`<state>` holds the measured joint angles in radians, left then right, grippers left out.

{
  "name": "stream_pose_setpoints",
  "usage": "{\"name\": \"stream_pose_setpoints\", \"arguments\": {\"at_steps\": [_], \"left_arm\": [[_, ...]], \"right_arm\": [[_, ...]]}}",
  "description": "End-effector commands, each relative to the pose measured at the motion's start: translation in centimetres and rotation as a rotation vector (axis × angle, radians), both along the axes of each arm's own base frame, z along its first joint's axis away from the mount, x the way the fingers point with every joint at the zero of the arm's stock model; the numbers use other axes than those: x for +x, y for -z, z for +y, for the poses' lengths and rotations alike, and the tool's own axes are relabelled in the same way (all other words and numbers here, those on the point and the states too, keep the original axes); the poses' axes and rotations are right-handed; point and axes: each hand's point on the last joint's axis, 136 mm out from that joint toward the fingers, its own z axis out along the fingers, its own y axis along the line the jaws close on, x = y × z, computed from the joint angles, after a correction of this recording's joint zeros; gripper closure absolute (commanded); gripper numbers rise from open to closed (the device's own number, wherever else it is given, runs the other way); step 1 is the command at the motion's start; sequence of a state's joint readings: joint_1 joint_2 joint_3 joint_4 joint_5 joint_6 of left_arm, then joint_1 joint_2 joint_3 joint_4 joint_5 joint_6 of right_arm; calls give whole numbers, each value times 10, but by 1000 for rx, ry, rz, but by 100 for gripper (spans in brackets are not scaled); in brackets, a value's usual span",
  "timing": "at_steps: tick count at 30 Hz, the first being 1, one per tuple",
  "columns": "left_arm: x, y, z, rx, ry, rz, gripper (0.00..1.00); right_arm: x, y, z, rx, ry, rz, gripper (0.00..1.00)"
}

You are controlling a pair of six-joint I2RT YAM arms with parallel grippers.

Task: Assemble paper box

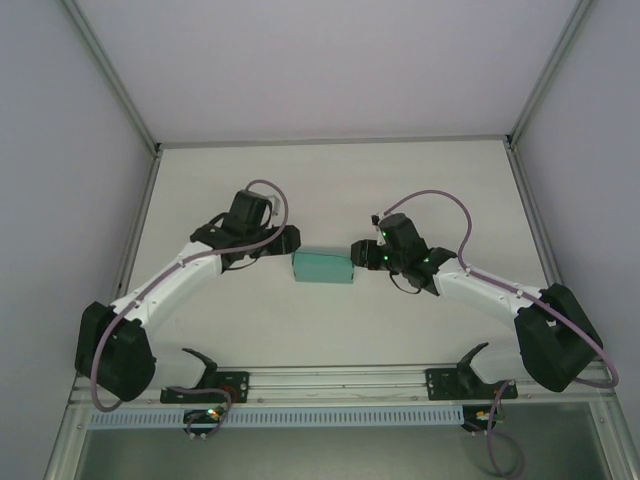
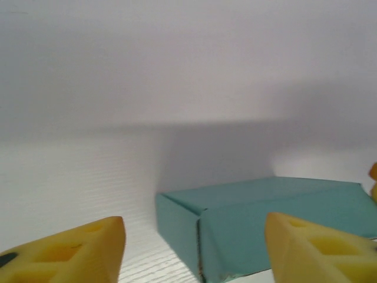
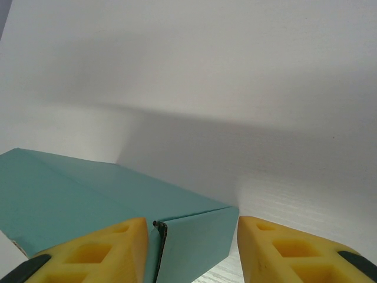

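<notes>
The paper box (image 1: pixel 323 266) is a small teal-green closed rectangular box lying flat on the white table between my two grippers. My left gripper (image 1: pixel 290 240) is at its left end. In the left wrist view the box (image 2: pixel 265 215) lies just ahead with one corner toward me, and the left gripper (image 2: pixel 194 223) is open, its yellow fingers (image 2: pixel 76 253) wide apart and off the card. My right gripper (image 1: pixel 358 254) is at the box's right end. In the right wrist view the right gripper (image 3: pixel 191 221) is open astride the box's end face (image 3: pixel 194 242), with a gap at the right finger (image 3: pixel 294 250).
White enclosure walls (image 1: pixel 60 120) stand left, right and behind the table (image 1: pixel 330 190). An aluminium rail (image 1: pixel 330 378) with the arm bases runs along the near edge. Cables loop over both wrists.
</notes>
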<state>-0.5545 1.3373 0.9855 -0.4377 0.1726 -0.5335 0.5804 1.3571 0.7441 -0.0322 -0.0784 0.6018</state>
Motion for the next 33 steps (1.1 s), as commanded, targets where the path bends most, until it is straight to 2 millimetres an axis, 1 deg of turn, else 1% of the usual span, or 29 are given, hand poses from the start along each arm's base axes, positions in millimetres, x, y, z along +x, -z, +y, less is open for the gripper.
{"name": "stream_pose_setpoints", "arguments": {"at_steps": [1,3,5,9,12,15,18,21,22,26,28,30,31,33], "left_arm": [[-4,9,-15,-79,28,73,39],[-7,20,-12,-61,21,105,41],[-12,31,-9,-48,14,139,47],[-22,50,-2,-35,-8,182,53],[-28,59,-3,-53,-11,204,54],[-31,63,-3,-66,-13,209,56],[-31,63,-3,-70,-16,206,56],[-31,62,-4,-76,-14,205,56],[-31,63,-3,-77,-15,205,57],[-33,66,-3,-77,-13,213,60],[-35,67,-4,-85,-6,215,61],[-35,67,-5,-95,-2,216,61],[-36,67,-6,-97,1,217,61],[-37,66,-7,-102,7,216,61]], "right_arm": [[-20,39,-14,-119,-9,98,56],[-20,39,-13,-122,-10,97,56],[-22,41,-14,-128,-7,100,56],[-23,43,-15,-136,-8,101,56],[-26,47,-14,-146,-17,92,56],[-30,51,-13,-153,-26,87,56],[-35,55,-11,-173,-43,85,56],[-42,65,-15,-218,-45,80,56],[-47,78,-19,-241,-45,105,57],[-55,88,-15,-241,-70,91,57],[-56,88,-8,-247,-91,74,57],[-51,83,-3,-240,-92,61,57],[-47,79,0,-229,-84,53,57],[-38,62,7,-201,-67,29,57]]}}
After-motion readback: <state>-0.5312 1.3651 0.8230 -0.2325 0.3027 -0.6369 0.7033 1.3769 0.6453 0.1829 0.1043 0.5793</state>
